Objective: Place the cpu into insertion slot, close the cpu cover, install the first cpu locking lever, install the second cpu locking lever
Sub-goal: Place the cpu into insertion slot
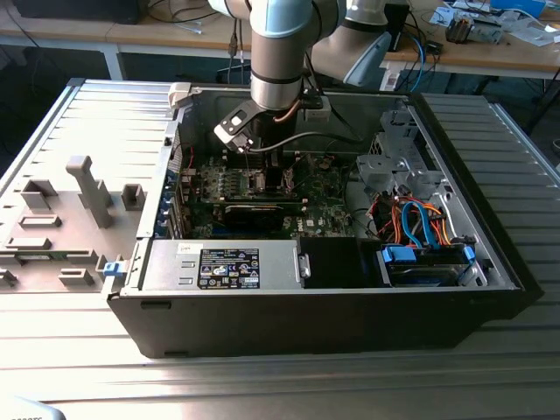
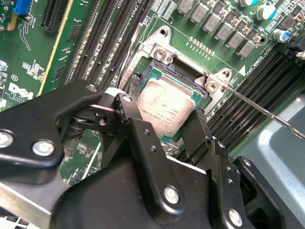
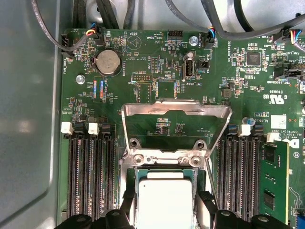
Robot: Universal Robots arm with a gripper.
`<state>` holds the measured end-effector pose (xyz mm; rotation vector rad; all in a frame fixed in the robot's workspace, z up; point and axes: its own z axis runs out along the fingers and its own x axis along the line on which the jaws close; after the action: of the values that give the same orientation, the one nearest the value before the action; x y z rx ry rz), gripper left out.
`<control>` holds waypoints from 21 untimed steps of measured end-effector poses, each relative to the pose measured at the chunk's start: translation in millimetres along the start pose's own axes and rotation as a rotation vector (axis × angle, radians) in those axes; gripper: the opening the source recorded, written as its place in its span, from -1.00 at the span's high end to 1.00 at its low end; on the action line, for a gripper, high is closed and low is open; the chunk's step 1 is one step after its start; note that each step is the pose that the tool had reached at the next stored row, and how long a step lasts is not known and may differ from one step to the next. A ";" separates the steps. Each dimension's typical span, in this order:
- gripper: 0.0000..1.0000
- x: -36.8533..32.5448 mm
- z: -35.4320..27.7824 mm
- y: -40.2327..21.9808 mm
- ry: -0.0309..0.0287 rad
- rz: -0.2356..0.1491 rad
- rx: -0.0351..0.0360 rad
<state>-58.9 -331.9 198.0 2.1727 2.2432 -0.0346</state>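
The cpu (image 2: 167, 105) (image 3: 165, 195) has a pale silvery top and sits at the insertion slot (image 2: 162, 55) (image 3: 164, 160) on the green motherboard. My gripper (image 2: 167, 102) (image 3: 165, 205) (image 1: 262, 171) reaches down into the computer case, its black fingers (image 2: 136, 93) parted on either side of the chip. A dark strip of the socket shows past the chip's far edge in the second wrist view. The cpu cover (image 3: 176, 109) stands tipped open behind the slot. A thin metal locking lever (image 2: 267, 112) sticks out free from the socket's corner.
Black memory slots (image 3: 90, 176) (image 3: 238, 171) flank the socket. A coin battery (image 3: 107, 62) and cable plugs lie beyond the cover. The case wall (image 3: 28, 119) is close. The power supply (image 1: 223, 262) and the drive bay with blue cables (image 1: 420, 236) sit in front.
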 end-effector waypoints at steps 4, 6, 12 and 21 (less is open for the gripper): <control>-0.23 0.0 0.0 0.7 -0.0003 -0.001 0.0000; -0.23 0.0 0.0 1.0 -0.0003 -0.001 0.0000; -0.23 -0.1 0.0 2.1 -0.0002 -0.001 0.0000; -0.09 -0.1 0.0 2.5 -0.0003 -0.001 0.0000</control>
<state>-56.5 -331.9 198.0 2.1712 2.2443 -0.0350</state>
